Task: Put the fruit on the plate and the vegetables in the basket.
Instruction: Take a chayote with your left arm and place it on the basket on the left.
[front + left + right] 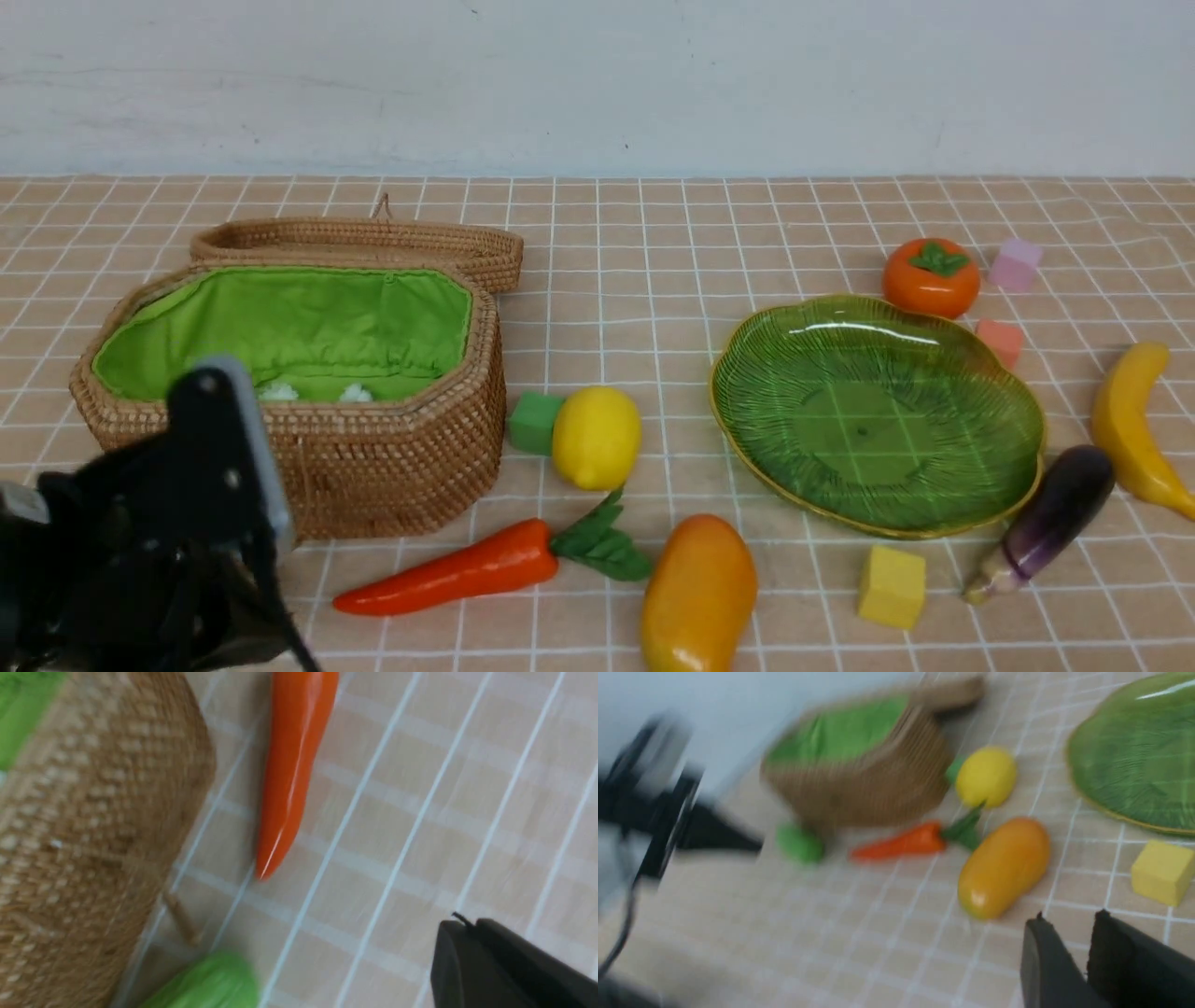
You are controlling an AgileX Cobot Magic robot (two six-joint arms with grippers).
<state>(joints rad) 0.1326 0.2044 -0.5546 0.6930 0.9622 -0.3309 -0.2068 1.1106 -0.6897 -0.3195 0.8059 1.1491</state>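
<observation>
Nothing is sorted yet: the basket point(373, 467) holds no vegetable that can be seen and the plate point(747, 373) is bare. The basket sits at the table's 9 o'clock with its lid point(373, 245) folded back at 12 o'clock, so the green cloth mouth lies open for drops from above. It is octagonal, of tight tan rattan coils. The plate, at 3 o'clock, is ribbed translucent green glass in a leaf shape with a thin gold rim.

The carrot point(448, 571), glossy, tapered and leaf-topped, lies at the basket's 5 o'clock. A light green gourd point(210, 982) rests by the basket's near wall, at roughly 6 o'clock; it is too blurred to show its texture. The dark purple eggplant point(1050, 518) lies just beside the plate's rim at 4 o'clock.

The smooth lemon point(597, 437) touches a green cube point(535, 422) at the basket's 3 o'clock. The mango point(698, 593) is at the lemon's 6 o'clock. The persimmon point(931, 277) sits at the plate's 1 o'clock and the curved banana point(1134, 425) at its 3 o'clock.

The left gripper point(469, 926) hovers near the carrot's tip, fingers all but together and empty. It seems placed there because the vegetables lie nearest. The right gripper point(1083, 933) hangs near the mango, jaws slightly parted and empty, probably on the way to take fruit.
</observation>
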